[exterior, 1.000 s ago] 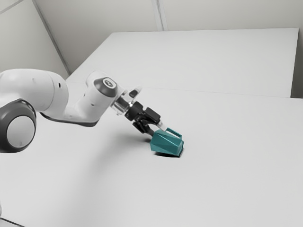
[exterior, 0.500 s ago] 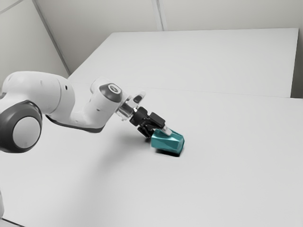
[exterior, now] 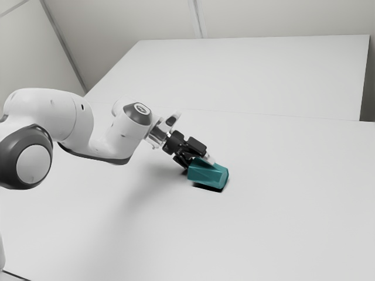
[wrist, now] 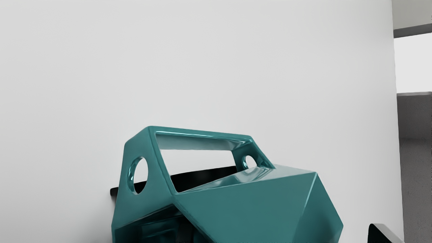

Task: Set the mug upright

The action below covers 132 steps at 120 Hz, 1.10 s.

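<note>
Exterior view: claw's [exterior: 198,163] open at the mug [exterior: 208,174], which lies tipped over on the table [exterior: 281,222], mouth toward the exterior view's left. Wrist view: one finger [wrist: 185,233] looks tucked inside, probably for levering it up.

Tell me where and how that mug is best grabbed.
I'd pinch the mug by its wall at the mouth, approaching from the exterior view's left, one half of the pincer inside and the other outside. The mug lies on its side, its open mouth facing the pincer, so that wall looks easiest; the angular handle juts off sideways.
</note>
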Each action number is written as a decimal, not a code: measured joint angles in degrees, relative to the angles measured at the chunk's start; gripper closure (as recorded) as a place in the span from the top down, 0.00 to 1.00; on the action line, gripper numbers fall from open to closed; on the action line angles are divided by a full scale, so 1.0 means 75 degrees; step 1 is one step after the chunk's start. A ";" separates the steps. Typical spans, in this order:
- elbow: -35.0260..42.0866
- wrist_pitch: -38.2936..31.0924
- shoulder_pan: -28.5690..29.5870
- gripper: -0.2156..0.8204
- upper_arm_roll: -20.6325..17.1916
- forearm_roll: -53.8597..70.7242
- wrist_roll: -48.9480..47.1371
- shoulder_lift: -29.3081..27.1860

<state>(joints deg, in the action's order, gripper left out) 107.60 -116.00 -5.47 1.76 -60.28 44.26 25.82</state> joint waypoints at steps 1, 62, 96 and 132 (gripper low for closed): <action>0.0000 0.0002 -0.0001 0.73 0.0000 -0.0004 0.0002 0.0000; 0.0027 0.0330 -0.0003 0.27 -0.0009 -0.0458 0.0096 -0.0037; 0.0018 0.0472 -0.0045 0.09 -0.0018 -0.0635 0.0131 -0.0227; 0.0432 0.0565 -0.0021 0.05 -0.0022 0.0085 0.0001 -0.1987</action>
<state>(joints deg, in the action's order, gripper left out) 110.84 -111.77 -5.63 1.59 -59.64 44.27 10.92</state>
